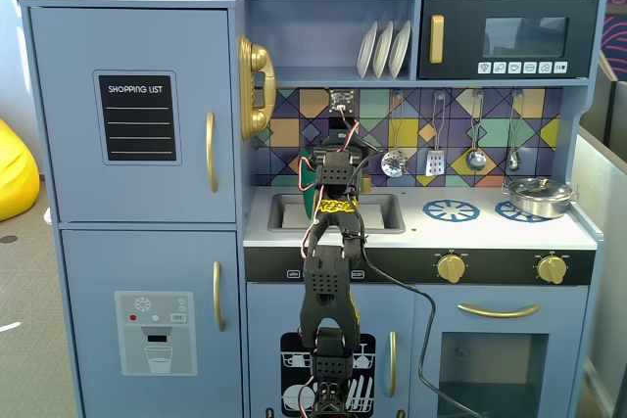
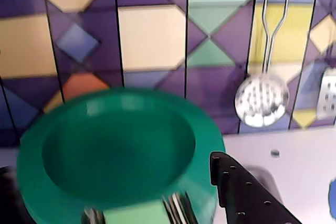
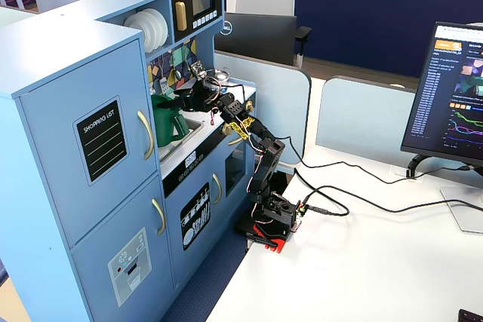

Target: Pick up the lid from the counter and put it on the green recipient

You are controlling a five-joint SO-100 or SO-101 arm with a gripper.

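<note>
The green recipient fills the wrist view, its flared rim open, just before the tiled backsplash. The lid is not visible. A black finger shows on each side of the rim; the jaws are spread.

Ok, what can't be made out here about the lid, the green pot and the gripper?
The lid is not identifiable in any view; a pale green patch in the wrist view is blurred and cut off by the bottom edge.
The green recipient is hidden behind the arm in a fixed view.
The gripper is tiny in a fixed view; the wrist view shows a finger on each side, the left one blurred, so it is open.
</note>
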